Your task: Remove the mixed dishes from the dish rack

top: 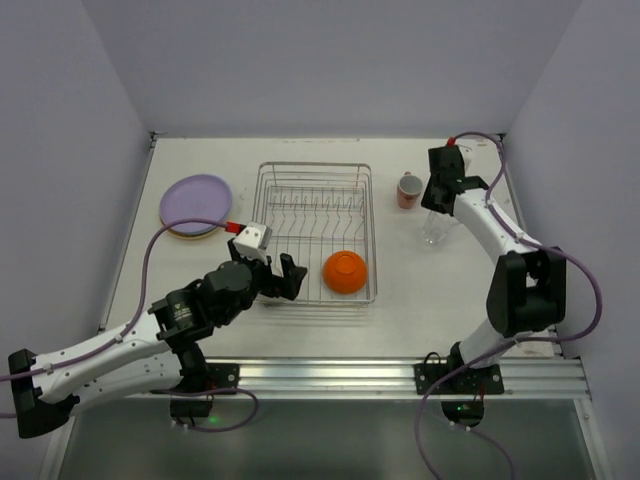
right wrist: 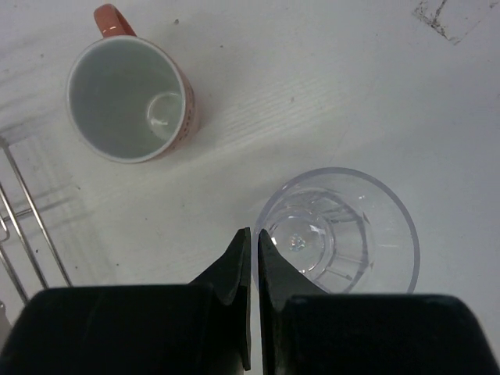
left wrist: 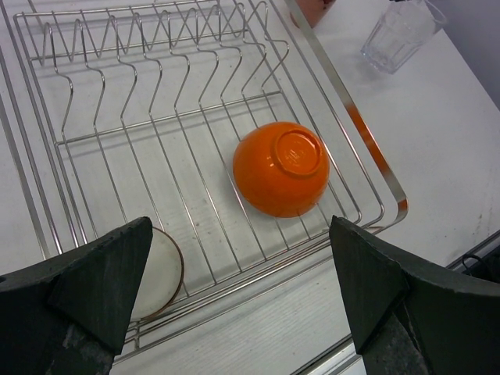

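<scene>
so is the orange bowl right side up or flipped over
Flipped over. The orange bowl shows its foot ring facing up in the left wrist view, rim down on the dish rack wires.

We see bare wire floor left of the upturned orange bowl (left wrist: 281,168); upright prongs (left wrist: 156,47) wall off the far half of the dish rack (left wrist: 344,101). Near-left corner is taken by what looks like a cream cup (left wrist: 160,269), half hidden.

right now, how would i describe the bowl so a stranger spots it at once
Find the silver wire dish rack in the middle of the table. At its near right end a bowl sits upside down, foot ring up. It is the only bright orange thing there, and larger than the pale cup lying at the rack's near left corner.
</scene>
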